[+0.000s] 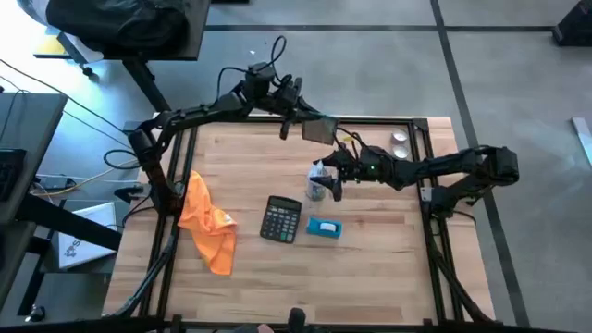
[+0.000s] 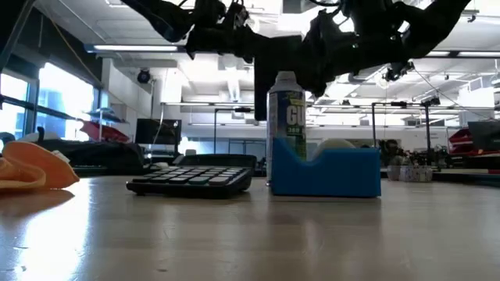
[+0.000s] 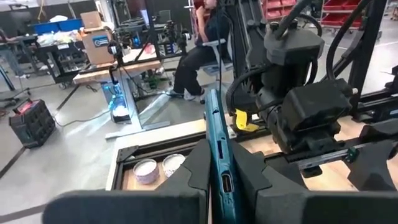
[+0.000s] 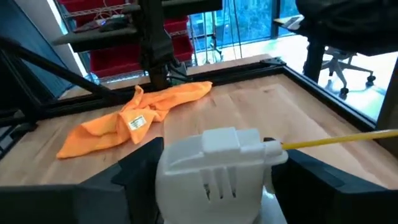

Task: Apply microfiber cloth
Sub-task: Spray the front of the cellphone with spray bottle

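While left fingers [image 3: 217, 180] pinch upright teal slab [image 3: 214, 134], right fingers [image 4: 211, 180] clasp spray can [image 1: 317, 181], orange cloth [image 1: 206, 220] lying apart.

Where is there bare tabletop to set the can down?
Free: the wood right of the blue box out to the table edge, and the front strip below the calculator. Crowded: the middle, where the right gripper grips the spray can; behind it the left gripper holds the teal slab. The microfiber cloth covers the left side.
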Controlling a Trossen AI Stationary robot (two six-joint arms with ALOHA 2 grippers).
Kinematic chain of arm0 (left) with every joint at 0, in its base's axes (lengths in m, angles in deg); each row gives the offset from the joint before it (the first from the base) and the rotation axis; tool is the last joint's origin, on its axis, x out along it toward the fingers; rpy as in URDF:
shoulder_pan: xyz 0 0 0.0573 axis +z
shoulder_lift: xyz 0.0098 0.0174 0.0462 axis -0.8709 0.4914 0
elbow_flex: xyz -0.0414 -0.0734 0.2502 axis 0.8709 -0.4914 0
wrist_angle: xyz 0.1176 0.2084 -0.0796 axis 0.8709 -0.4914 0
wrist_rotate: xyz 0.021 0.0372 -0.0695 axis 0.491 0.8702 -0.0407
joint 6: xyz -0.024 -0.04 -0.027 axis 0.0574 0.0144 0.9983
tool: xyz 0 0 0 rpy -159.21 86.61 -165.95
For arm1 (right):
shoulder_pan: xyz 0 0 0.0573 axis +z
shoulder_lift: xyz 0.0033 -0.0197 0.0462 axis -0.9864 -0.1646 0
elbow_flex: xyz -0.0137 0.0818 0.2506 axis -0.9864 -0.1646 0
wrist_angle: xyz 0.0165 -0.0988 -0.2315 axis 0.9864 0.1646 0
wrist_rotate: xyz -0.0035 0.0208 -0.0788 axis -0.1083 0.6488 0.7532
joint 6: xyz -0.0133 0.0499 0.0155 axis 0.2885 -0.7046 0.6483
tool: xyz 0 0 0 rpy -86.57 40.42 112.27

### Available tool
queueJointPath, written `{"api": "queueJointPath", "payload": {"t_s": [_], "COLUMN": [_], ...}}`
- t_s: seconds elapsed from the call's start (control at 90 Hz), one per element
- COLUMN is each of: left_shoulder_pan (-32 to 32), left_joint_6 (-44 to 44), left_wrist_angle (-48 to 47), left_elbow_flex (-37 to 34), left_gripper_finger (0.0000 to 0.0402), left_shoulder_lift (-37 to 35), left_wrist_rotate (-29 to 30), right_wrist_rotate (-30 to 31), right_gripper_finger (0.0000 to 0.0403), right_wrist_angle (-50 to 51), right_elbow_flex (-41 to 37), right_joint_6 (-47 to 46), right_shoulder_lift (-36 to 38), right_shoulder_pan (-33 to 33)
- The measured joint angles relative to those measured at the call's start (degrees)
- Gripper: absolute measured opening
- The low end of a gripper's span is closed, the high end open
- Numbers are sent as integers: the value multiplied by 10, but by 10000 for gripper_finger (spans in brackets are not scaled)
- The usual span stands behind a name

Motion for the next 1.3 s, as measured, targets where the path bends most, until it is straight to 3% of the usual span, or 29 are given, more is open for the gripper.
{"api": "queueJointPath", "payload": {"t_s": [0.167,0.644,0.8,0.867,1.067,1.3], "left_shoulder_pan": [0,2,2,2,2,1], "left_joint_6": [0,13,14,14,9,10], "left_wrist_angle": [0,0,-2,-3,-8,-12], "left_elbow_flex": [0,0,0,0,0,0], "left_gripper_finger": [10,10,10,10,10,10], "left_shoulder_lift": [0,0,0,0,0,0], "left_wrist_rotate": [3,27,29,29,34,30], "right_wrist_rotate": [1,-1,0,4,10,10], "right_gripper_finger": [184,184,249,257,183,182], "right_wrist_angle": [6,15,32,43,44,39], "right_elbow_flex": [0,0,1,0,2,1], "right_joint_6": [-27,-28,-39,-45,-37,-31], "right_shoulder_lift": [0,1,1,0,2,1], "right_shoulder_pan": [-6,-6,-6,-6,-7,-6]}}
